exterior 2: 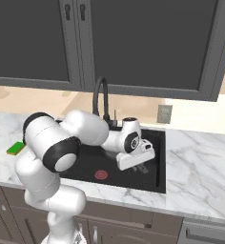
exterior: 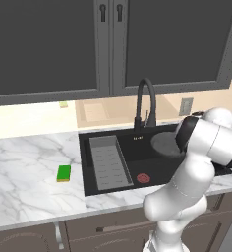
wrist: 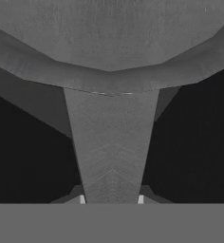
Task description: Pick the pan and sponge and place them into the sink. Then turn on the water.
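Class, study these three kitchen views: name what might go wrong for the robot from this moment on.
1. The pan is held above the sink with the jaws closed on its handle; lifting away without releasing fully might drag it.
2. The sponge lies on the counter, left of the sink; the reach might brush the faucet.
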